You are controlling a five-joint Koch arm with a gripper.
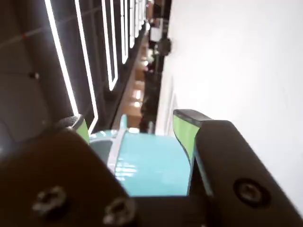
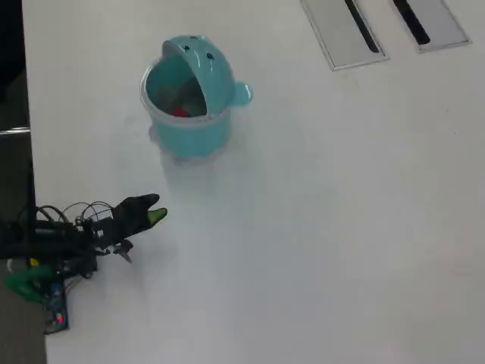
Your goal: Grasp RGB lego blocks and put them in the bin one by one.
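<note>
The teal bin [image 2: 186,95] stands upright at the back left of the white table in the overhead view, its domed lid tipped back. A small red lego block [image 2: 180,113] lies inside it. My gripper [image 2: 155,216] hovers in front of the bin, a good gap away, pointing right, past it. In the wrist view the bin [image 1: 151,163] shows between the two green-padded fingers of the gripper [image 1: 132,120], which is open and holds nothing. No other block shows on the table.
Two grey recessed panels [image 2: 345,30] [image 2: 424,23] sit in the table at the back right. The arm's base and loose wires [image 2: 45,243] lie at the table's left edge [image 2: 27,152]. The wrist view lies on its side.
</note>
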